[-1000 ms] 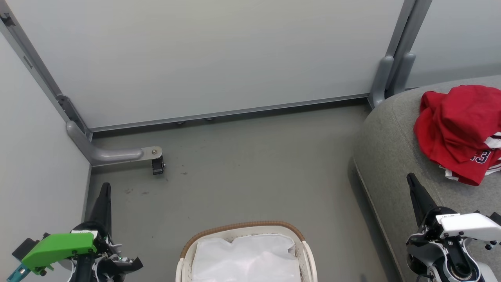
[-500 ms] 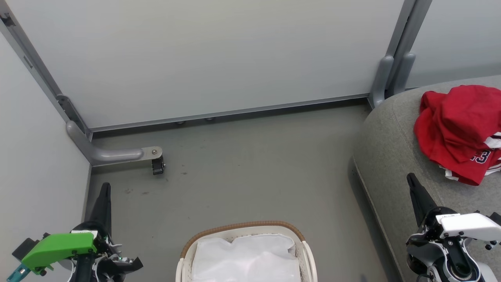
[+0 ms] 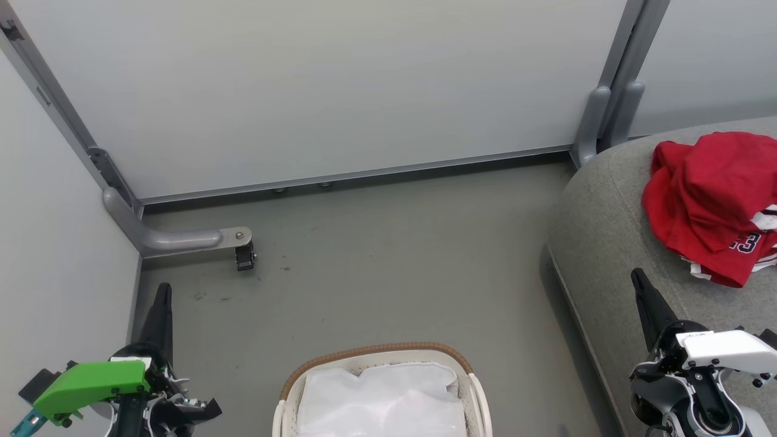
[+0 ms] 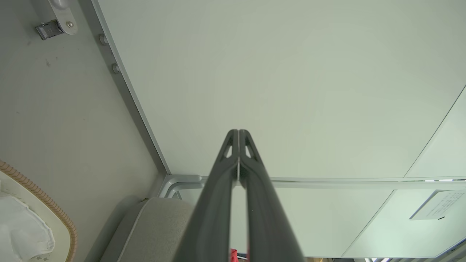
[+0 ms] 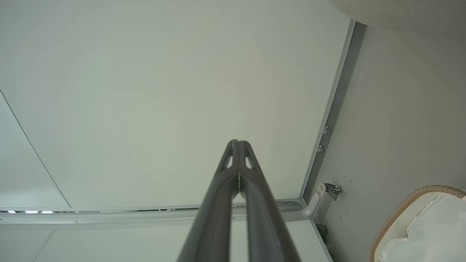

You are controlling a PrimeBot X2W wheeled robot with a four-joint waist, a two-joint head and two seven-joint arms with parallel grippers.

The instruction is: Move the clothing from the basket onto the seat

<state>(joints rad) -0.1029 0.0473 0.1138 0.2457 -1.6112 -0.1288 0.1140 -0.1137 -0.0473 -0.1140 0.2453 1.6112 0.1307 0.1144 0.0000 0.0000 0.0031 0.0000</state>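
Lying crumpled on the seat (image 3: 607, 237), the clothing (image 3: 710, 200) sits well apart from the basket (image 3: 376, 349); the left gripper (image 3: 162, 291) and right gripper (image 3: 637, 278) are each pressed together, empty.

I assess this as a lab test bay dressed as a living room. Plain pale partition panels (image 3: 340, 91) in grey metal framing (image 3: 628, 54), with a castor foot (image 3: 244, 258) at the base, enclose a bare grey floor (image 3: 388, 255), one upholstered grey seat (image 3: 601, 230) and a laundry basket (image 3: 376, 350).
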